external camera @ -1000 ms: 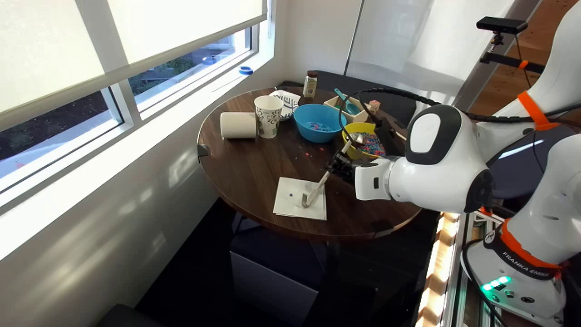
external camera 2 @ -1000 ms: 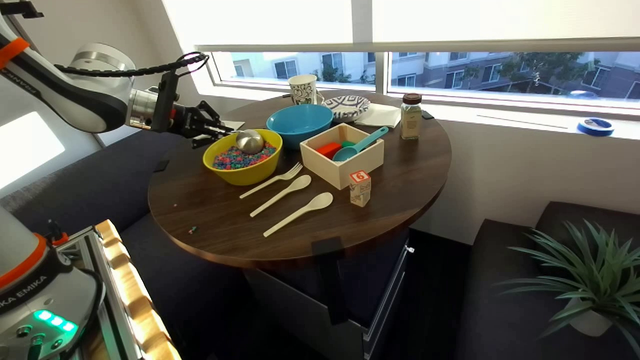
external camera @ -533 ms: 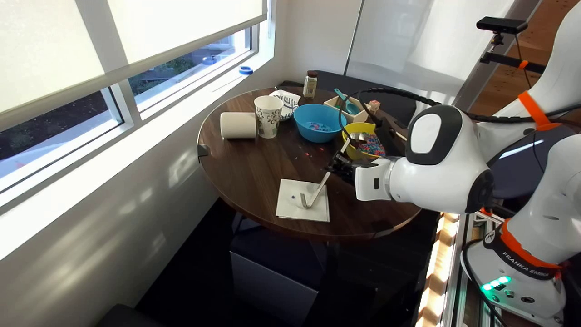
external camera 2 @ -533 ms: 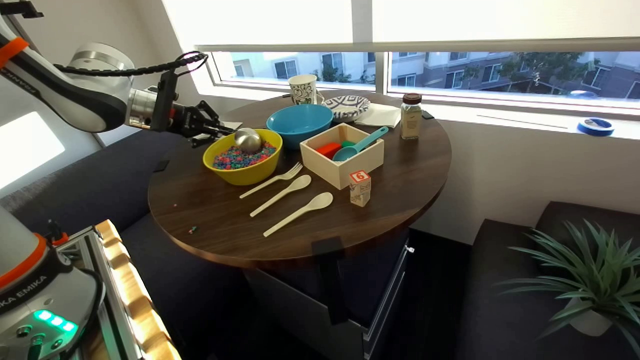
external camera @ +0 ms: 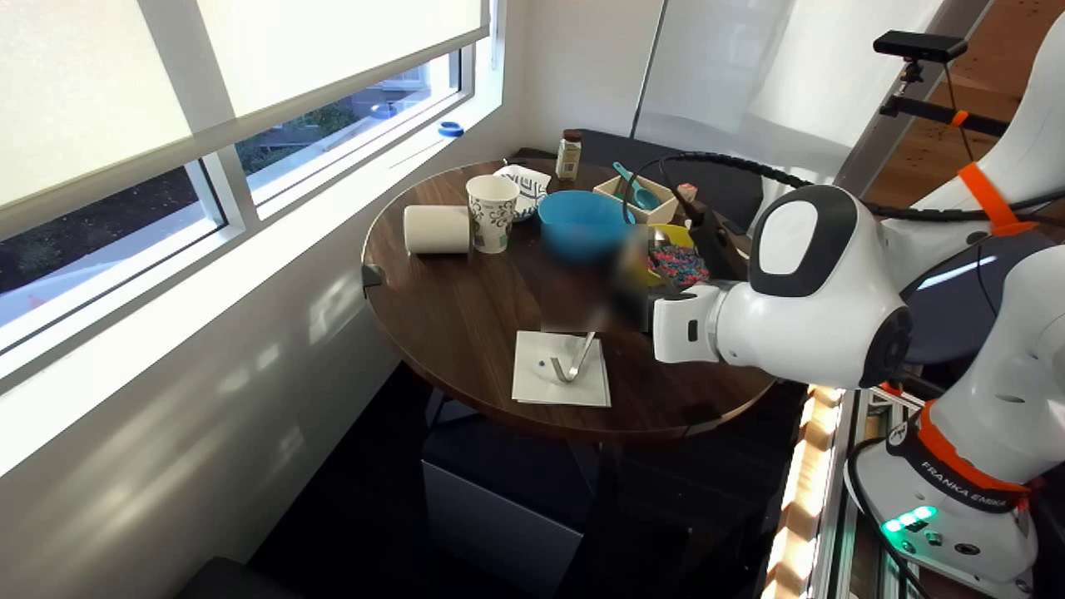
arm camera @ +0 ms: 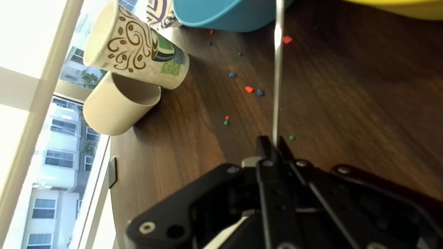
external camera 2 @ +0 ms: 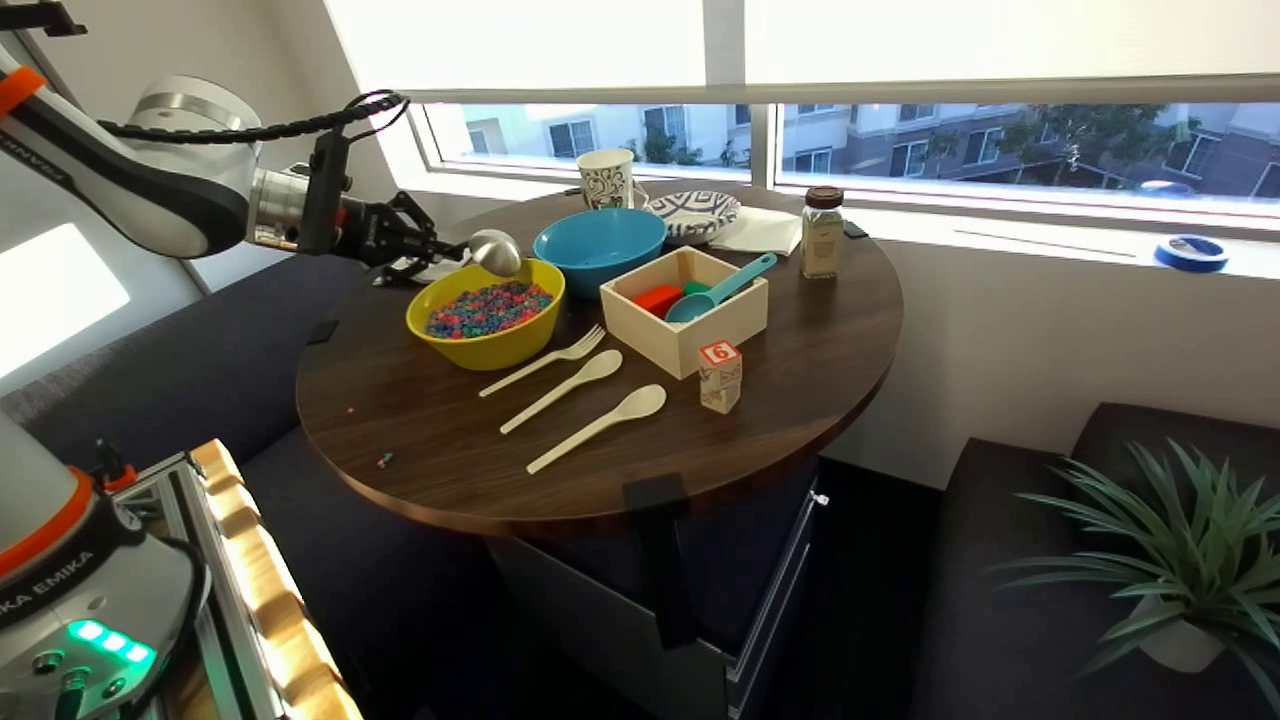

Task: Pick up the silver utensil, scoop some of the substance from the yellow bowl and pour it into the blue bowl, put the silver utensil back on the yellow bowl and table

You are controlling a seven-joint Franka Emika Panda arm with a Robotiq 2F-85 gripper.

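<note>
1. Gripper (arm camera: 274, 146), wrist view: its 2 fingertips are pinched nearly together w/ the thin handle of the silver utensil (external camera 2: 495, 253) held between them.
2. The utensil's round scoop hangs over the yellow bowl (external camera 2: 480, 354), by its rim, apart from the multicolored grains (external camera 2: 490, 310) inside. Contact w/ the rim: can't tell.
3. Blue bowl (external camera 2: 585, 276): just beside the yellow bowl, on the same dark table (external camera 2: 450, 440). Loose bits (arm camera: 249, 89) dot the wood to the side of the yellow bowl.
4. Done: utensil gripped. Now: lifting it off the yellow bowl. Left, as I judge it: scoop some grains, carry from the yellow bowl to the blue bowl, tip, lay utensil back on the yellow bowl & table.
5. Scoop's inside is turned away, so can't tell if it's loaded. Blue bowl's floor isn't clear either.
6. In an exterior view, a smeared patch covers mid-handle & fingertips; the hooked handle end (external camera: 572, 374) shows over a napkin (external camera: 532, 389), well apart from the yellow bowl.
7. Wrist view: scoop out of frame, yellow bowl mostly cut off.
</note>
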